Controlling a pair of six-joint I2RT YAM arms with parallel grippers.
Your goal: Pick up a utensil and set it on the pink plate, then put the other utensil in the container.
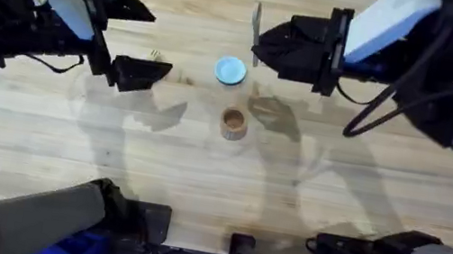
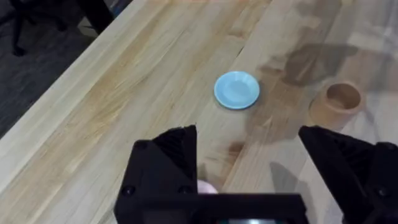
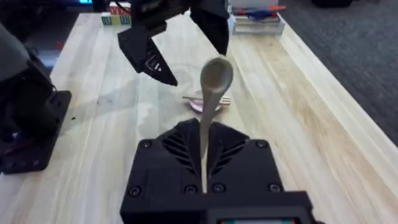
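The right tool (image 3: pixel 204 163) is pressed together on the flat handle of the wooden spoon (image 3: pixel 214 84), so the spoon stands crosswise to the tool's own line, its oval bowl uppermost and in the air above the bench (image 1: pixel 360 203). In the overhead view the same spoon (image 1: pixel 255 29) shows as a thin pale strip just ahead of the right tool (image 1: pixel 267 44), near the far side of the bench. The wooden cup (image 1: pixel 233 124) stands nearer to the arm bases than the tool, with the light blue dish (image 1: pixel 230 70) between them and a little aside; so, I judge, the spoon must travel back toward the bases and then tip its bowl downward to enter the cup's dark hollow. The long axis now stands nearly upright, which suits the upright opening. In the right wrist view the fork (image 3: pixel 208 99) lies across the pink plate (image 3: pixel 200 105), under the left tool (image 3: pixel 177 53), so that half of the task looks finished. The left tool (image 2: pixel 249 168) is spread wide and holds nothing; it hangs near the blue dish (image 2: pixel 237 89) and the cup (image 2: pixel 336 101), but the right arm carries the spoon.
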